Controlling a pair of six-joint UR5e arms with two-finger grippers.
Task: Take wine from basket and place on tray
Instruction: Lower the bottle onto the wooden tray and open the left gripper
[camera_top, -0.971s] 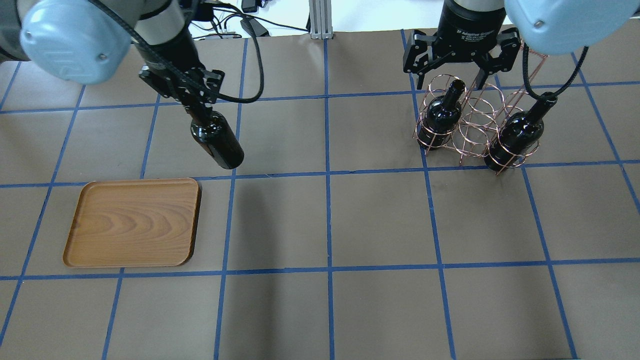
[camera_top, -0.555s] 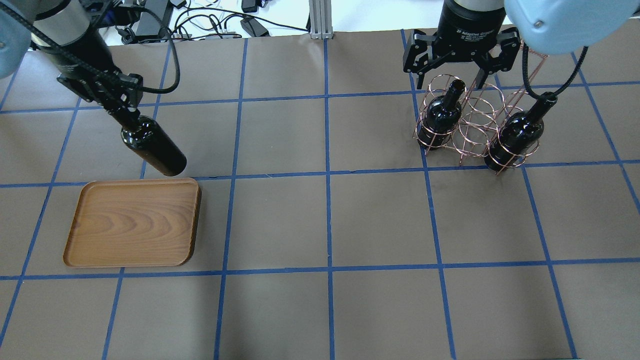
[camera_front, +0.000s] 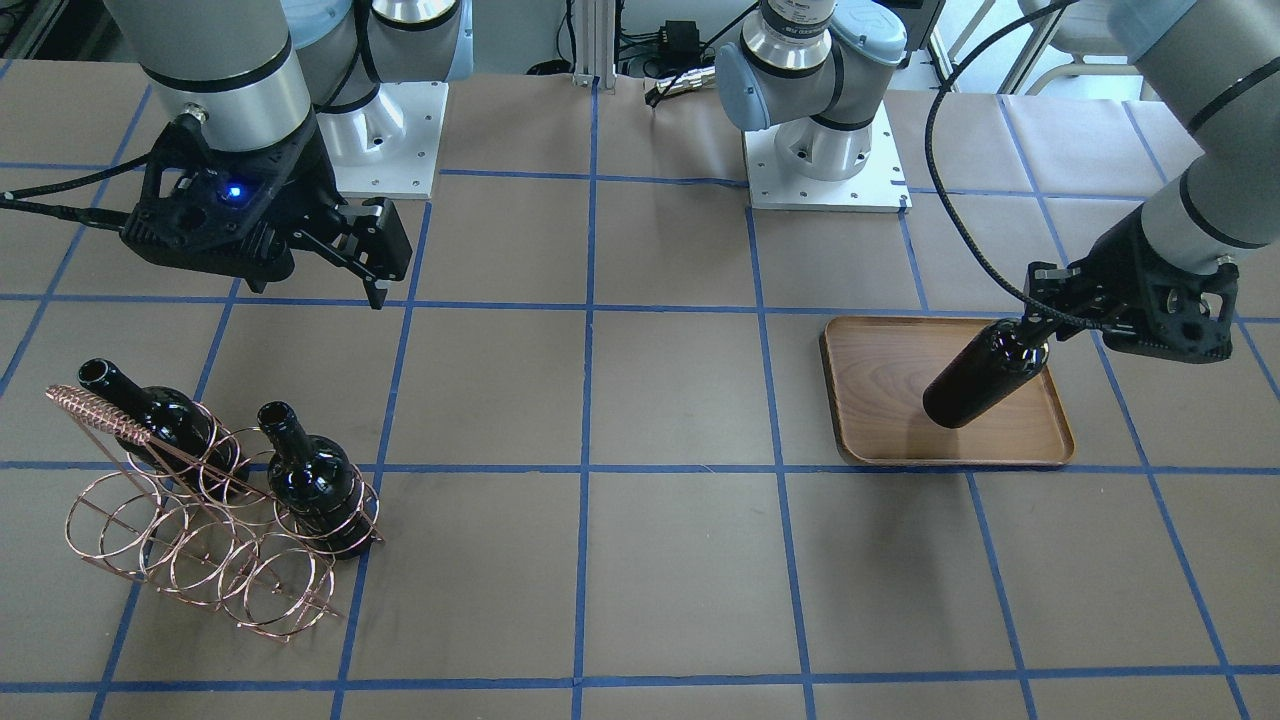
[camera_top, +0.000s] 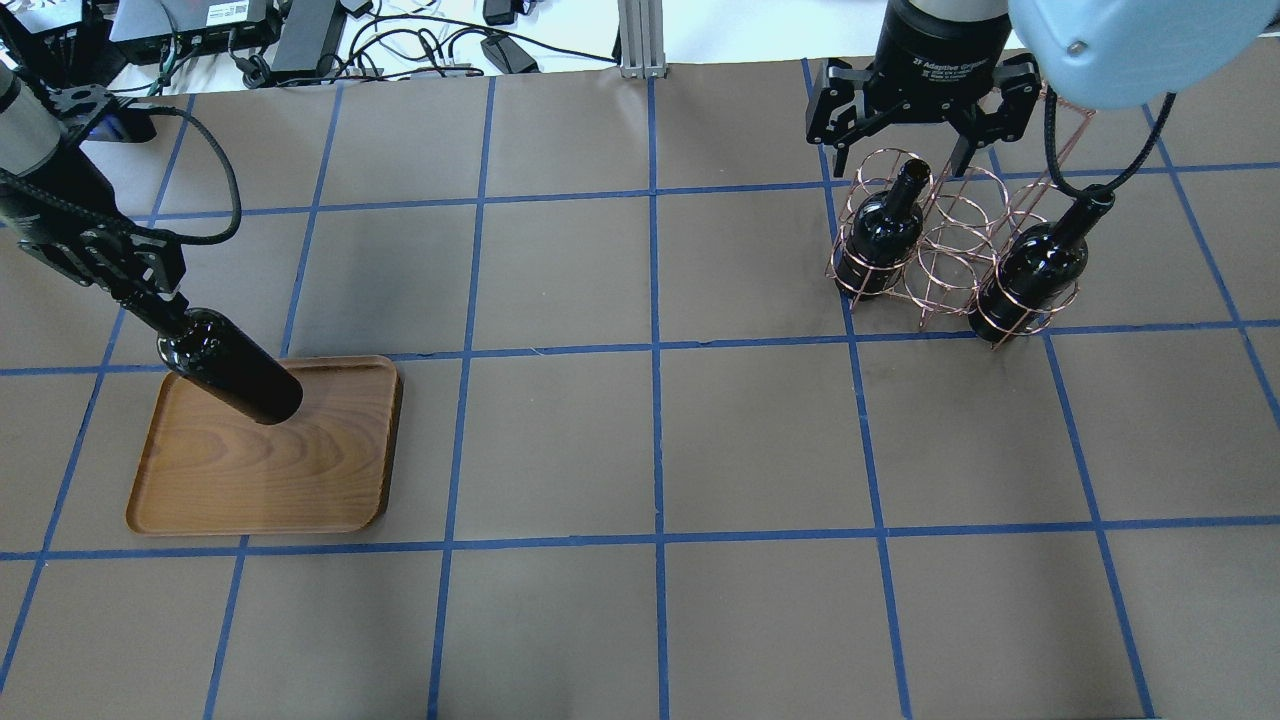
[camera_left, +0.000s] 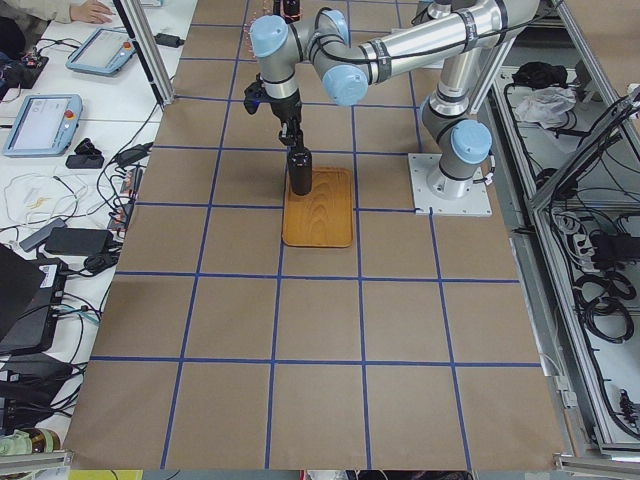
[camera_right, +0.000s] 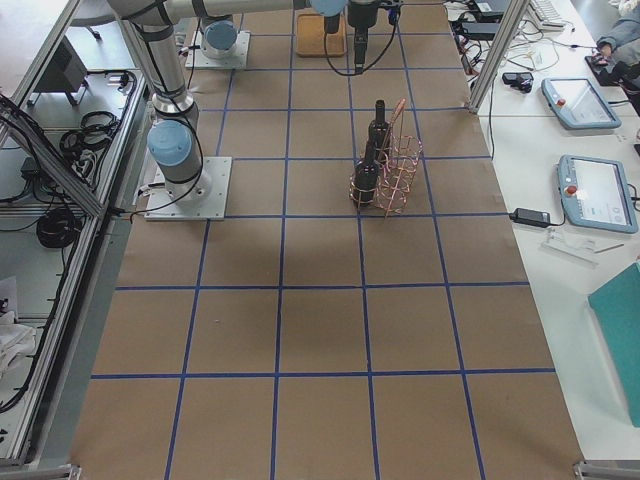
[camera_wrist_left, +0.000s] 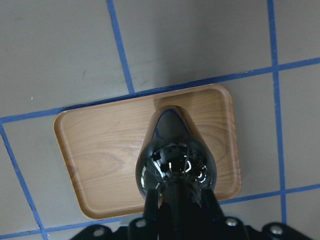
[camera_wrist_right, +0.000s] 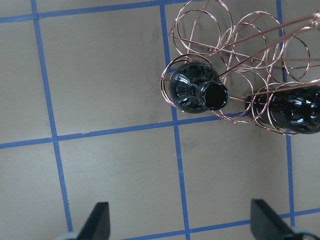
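Observation:
My left gripper (camera_top: 140, 292) is shut on the neck of a black wine bottle (camera_top: 230, 375), which hangs base-down over the brown wooden tray (camera_top: 300, 470), near its back edge and seemingly a little above it. They also show in the front view: gripper (camera_front: 1040, 325), bottle (camera_front: 985, 378), tray (camera_front: 890, 400). The left wrist view looks down the bottle (camera_wrist_left: 175, 165) onto the tray (camera_wrist_left: 100, 150). My right gripper (camera_top: 900, 150) is open and empty, above the copper wire basket (camera_top: 950, 255). Two more bottles (camera_top: 885, 230) (camera_top: 1035, 265) stand in the basket.
The basket (camera_front: 190, 540) stands on the brown paper with blue tape lines, its coiled handle bar (camera_front: 95, 410) raised. The right wrist view shows an open bottle mouth (camera_wrist_right: 216, 96) below the gripper. Cables and devices lie beyond the table's back edge (camera_top: 300, 40).
My left arm has carried the bottle leftward and toward the table's front, from over bare table to over the tray. The right arm and the basket have not moved.

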